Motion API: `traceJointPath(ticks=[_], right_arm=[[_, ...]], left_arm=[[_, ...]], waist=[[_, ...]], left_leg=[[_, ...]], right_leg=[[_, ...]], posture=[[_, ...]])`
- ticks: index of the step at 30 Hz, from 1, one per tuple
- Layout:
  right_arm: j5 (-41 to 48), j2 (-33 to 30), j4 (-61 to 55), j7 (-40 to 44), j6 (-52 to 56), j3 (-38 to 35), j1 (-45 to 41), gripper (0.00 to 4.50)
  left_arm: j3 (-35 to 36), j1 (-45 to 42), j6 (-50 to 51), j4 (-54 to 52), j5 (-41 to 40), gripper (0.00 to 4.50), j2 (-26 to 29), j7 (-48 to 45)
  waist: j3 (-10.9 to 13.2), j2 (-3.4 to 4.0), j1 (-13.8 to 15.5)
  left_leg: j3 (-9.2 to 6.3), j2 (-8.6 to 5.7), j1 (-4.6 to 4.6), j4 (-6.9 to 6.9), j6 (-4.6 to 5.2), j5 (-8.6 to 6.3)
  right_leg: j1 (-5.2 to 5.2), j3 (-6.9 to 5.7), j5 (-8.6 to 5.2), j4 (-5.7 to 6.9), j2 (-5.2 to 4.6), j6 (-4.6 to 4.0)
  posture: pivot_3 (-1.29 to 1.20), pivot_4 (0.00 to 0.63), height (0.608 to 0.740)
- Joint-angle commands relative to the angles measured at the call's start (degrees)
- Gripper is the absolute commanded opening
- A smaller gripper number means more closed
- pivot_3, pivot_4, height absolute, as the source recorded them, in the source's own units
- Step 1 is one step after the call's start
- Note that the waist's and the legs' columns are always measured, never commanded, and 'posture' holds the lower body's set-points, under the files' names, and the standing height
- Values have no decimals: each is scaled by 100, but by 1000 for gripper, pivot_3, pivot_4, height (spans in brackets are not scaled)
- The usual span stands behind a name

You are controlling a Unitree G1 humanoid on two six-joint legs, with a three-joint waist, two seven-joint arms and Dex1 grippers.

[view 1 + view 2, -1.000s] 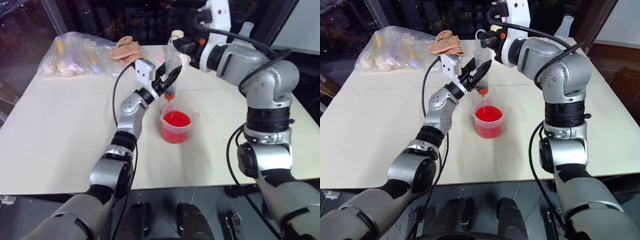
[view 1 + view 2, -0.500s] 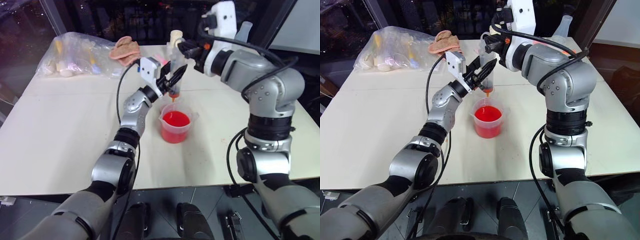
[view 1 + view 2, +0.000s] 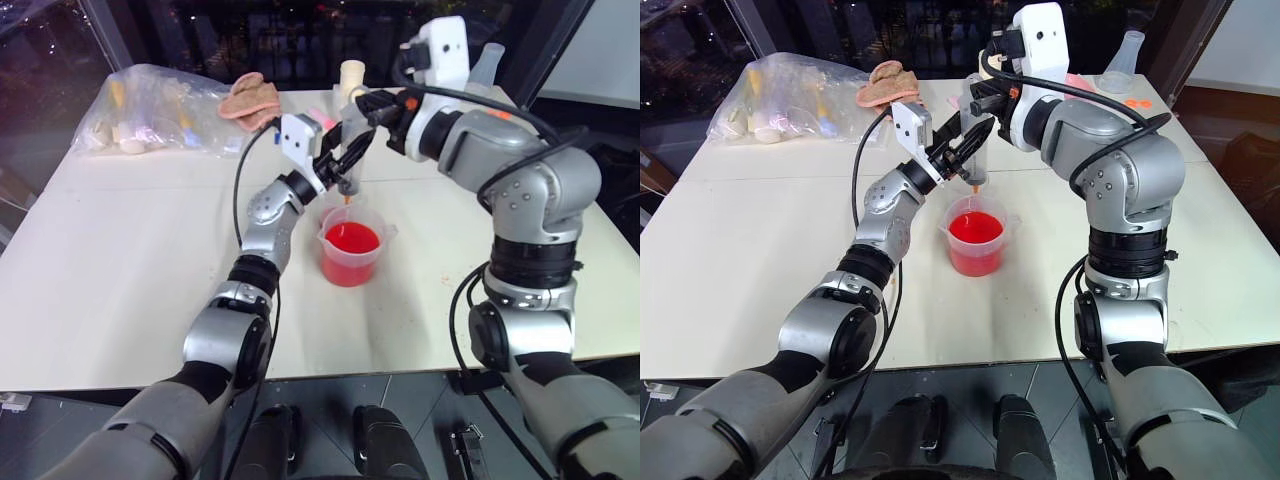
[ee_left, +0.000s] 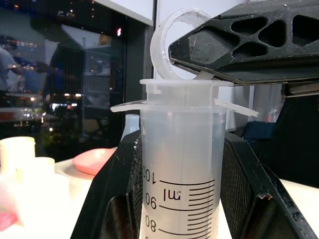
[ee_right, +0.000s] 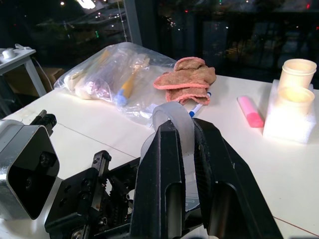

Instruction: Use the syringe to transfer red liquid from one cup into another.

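syringe (image 4: pixel 179 169): clear ribbed plastic barrel, black graduations, orange tip, upright over small cup behind beaker, centre frame | left gripper (image 3: pixel 343 157): clamped on barrel | right gripper (image 5: pixel 187 149): closed on translucent plunger ring | beaker (image 3: pixel 352 252): clear, spouted, red liquid (image 3: pixel 353 238) inside | lower barrel hidden behind black latticed fingers (image 4: pixel 119 199)

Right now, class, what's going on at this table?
The left gripper holds the syringe upright by its barrel, orange tip at the smaller cup behind the beaker of red liquid. The right gripper is shut on the plunger's ring at the top. The barrel looks empty.
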Motion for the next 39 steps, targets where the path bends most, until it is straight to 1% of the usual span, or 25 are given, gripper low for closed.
traceJointPath(ticks=[1,5,7,8,10,11,12,15,20,22,25,26,29,33,34,36,39], right_arm=[[287,242,-60,317,465,352,247,78],[268,228,-62,312,441,315,259,78],[323,231,-88,330,459,241,235,839],[336,218,-112,345,473,211,224,1076],[333,206,-136,339,541,134,194,1999],[345,175,-152,345,587,86,175,2668],[393,138,-183,351,657,-19,147,3068],[520,72,-243,357,822,-270,105,3068],[736,-354,-344,357,1218,-947,74,3068],[805,-483,-382,311,1355,-1180,69,3068],[787,-713,-412,236,1498,-1464,160,3068],[778,-761,-402,210,1533,-1536,186,3068],[695,-929,-441,113,1634,-1673,372,3068],[704,-978,-545,35,1712,-1752,540,3068],[707,-990,-580,18,1728,-1762,584,3068],[710,-998,-614,-2,1744,-1769,622,3068],[566,-1427,-876,221,1521,-1330,1047,3068]], left_arm=[[293,-672,-150,-457,-260,1516,72,194],[264,-553,-141,-517,-242,1516,78,166],[246,-474,-130,-564,-234,1516,82,148],[235,-438,-125,-589,-228,1516,85,140],[231,-389,-97,-636,-223,1516,89,126],[233,-368,-84,-665,-216,1516,92,121],[241,-347,-67,-694,-209,1516,101,119],[265,-327,-27,-735,-188,1516,108,150],[348,-353,250,-882,-348,1516,84,216],[443,-390,627,-1042,-552,1516,63,351],[659,-589,1450,-1336,-827,1516,169,866],[714,-672,1771,-1425,-907,1516,240,1015],[845,-1099,3568,-1618,-1196,1516,698,1597],[1113,-1610,5381,-1453,-1419,1516,1218,2497],[1094,-1751,5797,-1357,-1324,1516,1373,2771],[1044,-1877,6235,-1309,-1189,1516,1519,3062],[818,-2101,7654,-963,-952,1516,1847,3417]], waist=[[0,0,0],[0,0,0],[0,0,-8],[0,0,-25],[0,0,-74],[0,0,-86],[0,1,-86],[0,1,-70],[0,1,-73],[1,0,-78],[0,1,-87],[0,1,-97],[0,1,-112],[0,1,-113],[1,1,-110],[0,1,-102],[0,1,-69]], left_leg=[[0,0,0,0,0,0],[0,0,0,0,0,0],[0,0,0,0,0,0],[0,0,0,0,0,0],[-1,0,0,-1,0,0],[-2,0,0,-1,0,0],[-2,1,0,-2,-1,0],[-3,-1,0,-1,-1,0],[-3,-5,-2,-1,0,0],[-2,-5,-2,-1,-1,0],[-3,-3,-3,-2,-1,0],[-3,-3,-3,-2,0,0],[-2,0,-2,-2,0,0],[-1,1,-1,-1,0,0],[-2,1,-1,-1,0,0],[-1,0,0,0,0,1],[-2,-1,0,0,-2,2]], right_leg=[[0,0,0,0,0,0],[0,0,0,0,0,0],[0,0,0,0,1,0],[0,0,0,0,1,0],[-1,0,0,2,1,0],[-2,0,0,2,1,0],[-1,0,0,2,1,0],[-1,-4,0,3,0,0],[1,-4,0,0,-7,0],[0,-1,0,0,-7,0],[-1,-1,0,0,-6,0],[-1,0,0,0,-6,0],[-2,1,0,3,0,0],[-4,1,0,11,14,1],[-5,2,0,13,15,1],[-7,2,0,17,16,2],[-7,1,0,20,16,2]], posture=[[0,150,740],[0,150,740],[0,150,740],[0,150,740],[0,150,740],[0,150,740],[0,150,740],[0,150,740],[0,150,740],[0,150,740],[0,150,740],[0,150,740],[0,150,740],[0,150,740],[0,150,740],[0,150,740],[0,150,740]])
